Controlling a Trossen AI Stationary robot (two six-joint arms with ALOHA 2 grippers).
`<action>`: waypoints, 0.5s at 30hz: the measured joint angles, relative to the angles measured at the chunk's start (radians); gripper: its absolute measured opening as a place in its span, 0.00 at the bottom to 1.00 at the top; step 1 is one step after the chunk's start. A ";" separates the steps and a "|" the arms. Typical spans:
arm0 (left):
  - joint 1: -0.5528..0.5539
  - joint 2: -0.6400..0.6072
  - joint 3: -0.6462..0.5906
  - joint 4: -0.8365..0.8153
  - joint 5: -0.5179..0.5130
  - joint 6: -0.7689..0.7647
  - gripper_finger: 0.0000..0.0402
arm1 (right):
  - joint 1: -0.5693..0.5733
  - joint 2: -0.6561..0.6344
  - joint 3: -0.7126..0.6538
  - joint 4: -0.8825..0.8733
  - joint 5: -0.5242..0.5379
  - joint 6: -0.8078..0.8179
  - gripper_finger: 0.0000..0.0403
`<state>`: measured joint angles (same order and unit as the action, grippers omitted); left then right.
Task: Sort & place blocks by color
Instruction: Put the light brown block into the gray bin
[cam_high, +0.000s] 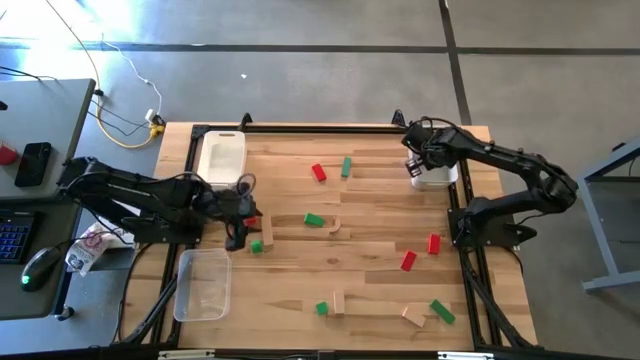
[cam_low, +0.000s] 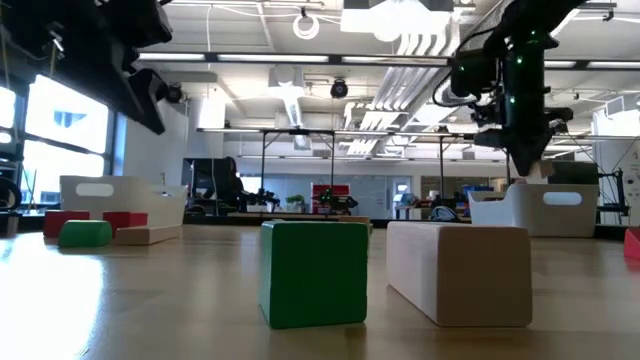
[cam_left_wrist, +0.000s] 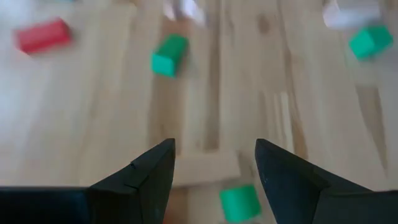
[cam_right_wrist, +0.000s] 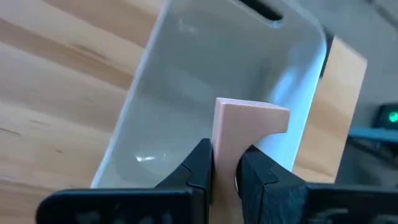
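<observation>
While the right gripper (cam_right_wrist: 225, 163) is pinching a wood block (cam_right_wrist: 242, 127) over the white tray (cam_right_wrist: 205, 74), the left gripper (cam_left_wrist: 214, 165) is hanging spread above a green block (cam_left_wrist: 240, 202).

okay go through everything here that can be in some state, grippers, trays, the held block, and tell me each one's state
Right gripper: shut on the wood block, above the white tray.
White tray: empty where visible.
Left gripper: open, holding nothing, above a green block.
Clear tray: looks empty.
</observation>
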<state>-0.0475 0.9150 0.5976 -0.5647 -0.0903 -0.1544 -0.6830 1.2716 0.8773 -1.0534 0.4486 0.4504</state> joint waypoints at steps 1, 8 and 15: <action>-0.014 0.015 0.000 -0.001 0.003 0.000 0.52 | -0.009 0.000 -0.011 0.006 -0.013 0.002 0.07; -0.115 0.086 0.000 -0.019 0.004 0.053 0.52 | -0.046 0.000 -0.084 0.024 -0.034 -0.004 0.07; -0.207 0.093 0.000 -0.058 0.004 0.114 0.52 | -0.050 0.000 -0.128 0.083 -0.041 -0.004 0.12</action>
<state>-0.2545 1.0080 0.5976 -0.6230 -0.0861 -0.0407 -0.7334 1.2720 0.7494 -0.9708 0.4073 0.4465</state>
